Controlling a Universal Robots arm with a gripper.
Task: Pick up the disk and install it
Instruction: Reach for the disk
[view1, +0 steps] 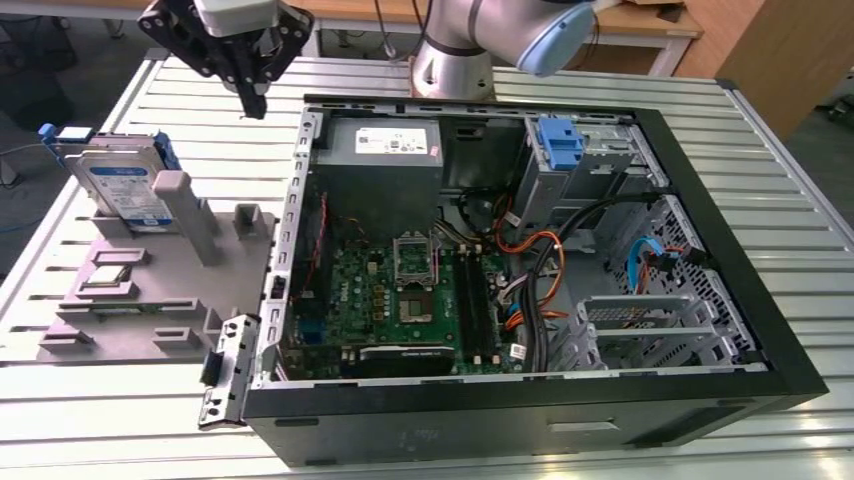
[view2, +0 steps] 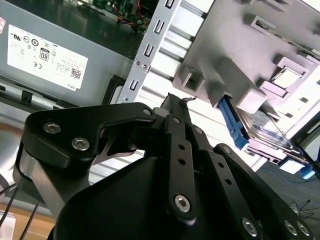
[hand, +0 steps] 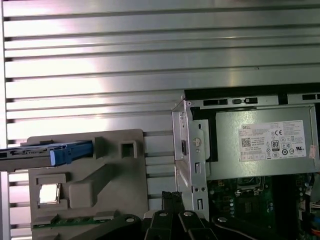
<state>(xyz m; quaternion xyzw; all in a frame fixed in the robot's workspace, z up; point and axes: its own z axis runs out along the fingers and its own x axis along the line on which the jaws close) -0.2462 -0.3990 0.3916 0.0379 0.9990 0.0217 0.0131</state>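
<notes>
We saw the gripper (view1: 251, 98) closed and empty, hovering beside the case (view1: 534, 425). The disk (view1: 124, 188) stood upright in the holder (view1: 174, 290), well apart. Approaching closed, we judged, could topple it.

Disk (view1: 127, 187) is shiny metal, fixture (view1: 167, 285) matt plastic

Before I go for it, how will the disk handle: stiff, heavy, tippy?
Probably stiff: the disk looks like a flat metal slab with a blue plastic frame. Likely heavy for its size. It stands on edge in the grey holder, so a sideways push might tilt or jam it.
</notes>
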